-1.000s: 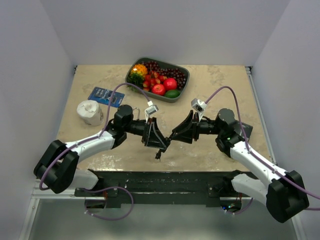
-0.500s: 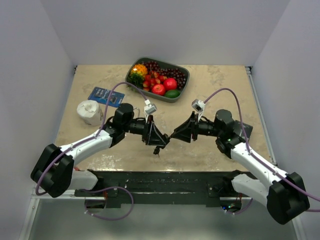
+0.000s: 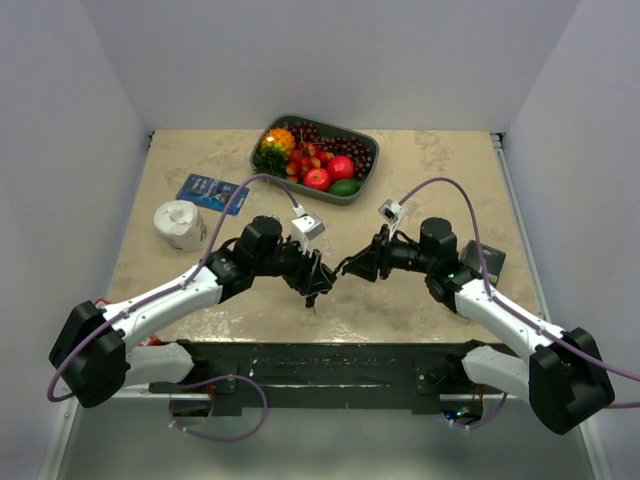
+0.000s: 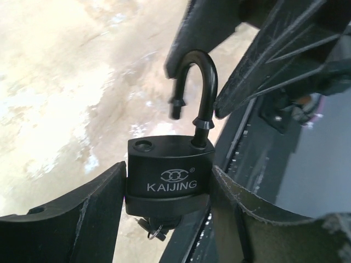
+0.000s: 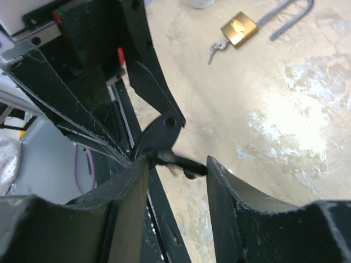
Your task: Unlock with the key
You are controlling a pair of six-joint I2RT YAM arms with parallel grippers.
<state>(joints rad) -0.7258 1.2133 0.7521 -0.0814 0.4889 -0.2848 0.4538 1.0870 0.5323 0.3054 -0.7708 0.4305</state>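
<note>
black metal, the padlock (image 4: pixel 167 178) sat in the lower middle of the left wrist view. its body was clenched between the two fingers of the left gripper (image 4: pixel 169 183), raised off the table (image 3: pixel 430 170) so both of its ends were reachable. its shackle (image 4: pixel 207 87) stood up toward the upper middle, one leg seated and the free end clear of its hole, so the lock looked already sprung. the key (image 4: pixel 156 229) poked out beneath the body at the bottom edge, seated in the cylinder. the right gripper (image 5: pixel 178 164) came in from the upper right. in its own view a dark bar of the shackle spanned the gap between its fingers, so it seemed to be grasping the shackle, likely to pull against the left's hold. a brass padlock (image 5: pixel 238 28) lay on the table at the upper right of the right wrist view. a fruit tray (image 3: pixel 315 160) sat at the upper centre of the top view.
</note>
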